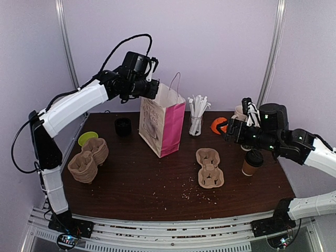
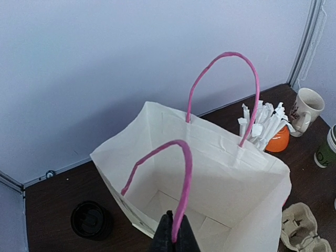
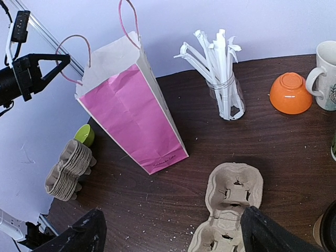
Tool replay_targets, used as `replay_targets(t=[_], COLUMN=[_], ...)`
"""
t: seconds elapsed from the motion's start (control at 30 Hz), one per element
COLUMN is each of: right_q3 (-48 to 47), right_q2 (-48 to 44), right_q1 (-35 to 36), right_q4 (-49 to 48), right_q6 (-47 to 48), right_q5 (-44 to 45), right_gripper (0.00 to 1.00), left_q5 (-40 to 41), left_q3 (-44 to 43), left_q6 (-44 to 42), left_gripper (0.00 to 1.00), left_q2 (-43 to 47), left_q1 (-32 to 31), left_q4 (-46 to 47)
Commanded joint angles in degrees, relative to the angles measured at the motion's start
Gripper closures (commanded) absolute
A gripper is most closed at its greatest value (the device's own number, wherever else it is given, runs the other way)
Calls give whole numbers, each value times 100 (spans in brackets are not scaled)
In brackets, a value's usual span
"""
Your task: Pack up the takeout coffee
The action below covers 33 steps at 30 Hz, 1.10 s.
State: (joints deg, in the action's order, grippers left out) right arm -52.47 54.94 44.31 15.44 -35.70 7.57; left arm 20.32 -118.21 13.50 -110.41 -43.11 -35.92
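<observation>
The takeout coffee [image 1: 252,163], a brown paper cup with a black dome lid, stands upright on the table at the right; its lid shows at the right wrist view's bottom right corner [image 3: 328,232]. My right gripper [image 1: 227,131] hovers open and empty left of and above it, over the cardboard cup carrier [image 3: 228,205]. Its wide-spread fingertips [image 3: 265,233] frame the carrier. The pink and white paper bag [image 1: 163,119] stands open and empty. My left gripper [image 2: 176,233] is shut on the bag's near pink handle [image 2: 184,173], above the bag's mouth.
A jar of wrapped straws [image 1: 197,114], an orange bowl [image 1: 218,125] and a beige mug [image 3: 325,68] stand behind the carrier [image 1: 209,168]. A stack of carriers [image 1: 86,157], a green bowl [image 1: 86,138] and a black lid [image 1: 123,126] lie left of the bag.
</observation>
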Motion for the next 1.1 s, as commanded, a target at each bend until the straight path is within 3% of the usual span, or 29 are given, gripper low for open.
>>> replay_targets(t=[0.0,0.3,0.53,0.63,1.07], right_q3=[-282,-857,-940,-964,-1159], right_q2=[-125,226,474,517,694], right_q1=[-23,-26,-15,-19,-110], right_q4=[136,507,157,67,317], right_q6=[111,331,-21,-246,-365], right_q5=[-20,-875,-1817,-1818,-1124], right_gripper=[8,7,6,6,5], left_q5=[-439,-1309,-1437,-1527,-1952], left_q3=[238,1567,3168,3552,3481], left_q6=[-257,-112,101,199,269], left_gripper=[100,100,100,100,100], left_q2=[792,2090,2830,3008,3257], left_q1=[-61,-520,-1023,-1138,-1287], left_q4=[121,255,1086,1518,1859])
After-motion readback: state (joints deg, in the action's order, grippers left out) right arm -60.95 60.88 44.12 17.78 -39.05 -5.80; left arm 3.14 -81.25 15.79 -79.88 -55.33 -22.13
